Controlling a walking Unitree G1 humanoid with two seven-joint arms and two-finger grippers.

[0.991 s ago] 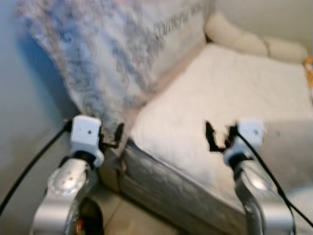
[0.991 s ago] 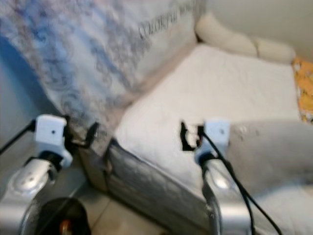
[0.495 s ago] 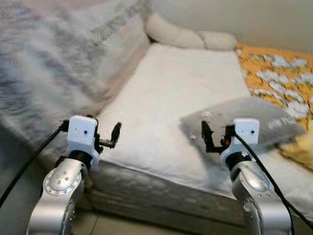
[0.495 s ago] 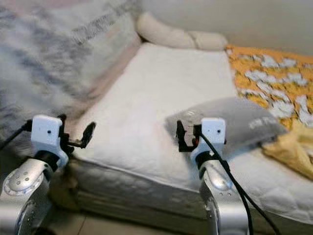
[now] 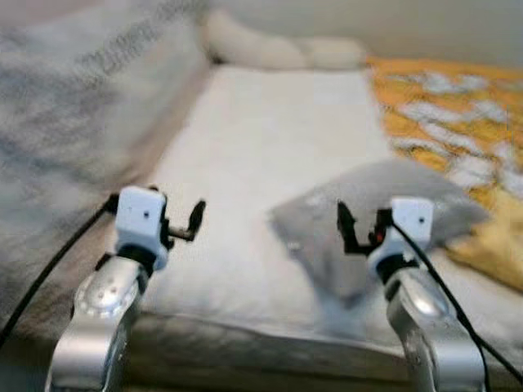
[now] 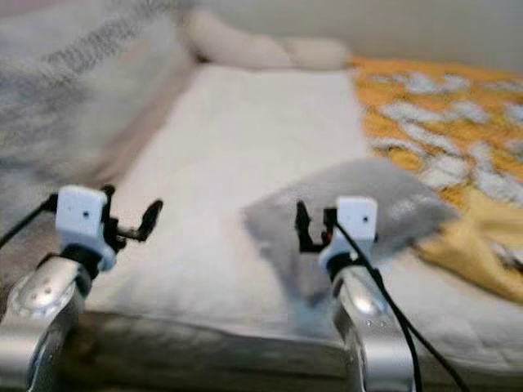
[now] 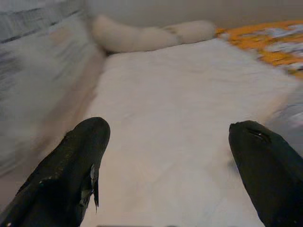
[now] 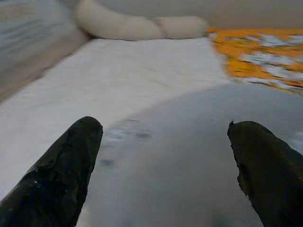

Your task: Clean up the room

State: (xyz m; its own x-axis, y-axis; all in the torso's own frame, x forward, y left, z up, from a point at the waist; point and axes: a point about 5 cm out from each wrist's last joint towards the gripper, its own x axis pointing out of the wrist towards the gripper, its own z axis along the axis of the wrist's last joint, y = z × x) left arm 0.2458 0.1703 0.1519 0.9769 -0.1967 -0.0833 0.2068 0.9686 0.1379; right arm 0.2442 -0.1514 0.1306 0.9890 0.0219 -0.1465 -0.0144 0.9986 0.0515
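A grey pillow [image 5: 372, 186] lies on the white mattress [image 5: 270, 131], near its front edge on the right. My right gripper [image 5: 360, 233] hovers open just above the pillow's near side; in the right wrist view the pillow [image 8: 189, 142] spreads out between its two black fingers [image 8: 61, 170]. My left gripper [image 5: 186, 229] is open over the bare mattress near the front left, and its wrist view looks along the mattress [image 7: 180, 104] toward the head end. Neither gripper holds anything. The pictures are blurred.
An orange and white patterned blanket [image 5: 441, 122] covers the bed's right side, with a yellow cloth [image 5: 490, 253] next to the pillow. Cream bolsters [image 5: 278, 51] line the far end. A grey patterned cover [image 5: 65, 122] stands upright along the left.
The whole view has swung to the right, from the bed's left corner to its middle. The grey pillow and orange blanket came more fully into sight. Both arms keep the same raised, open pose.
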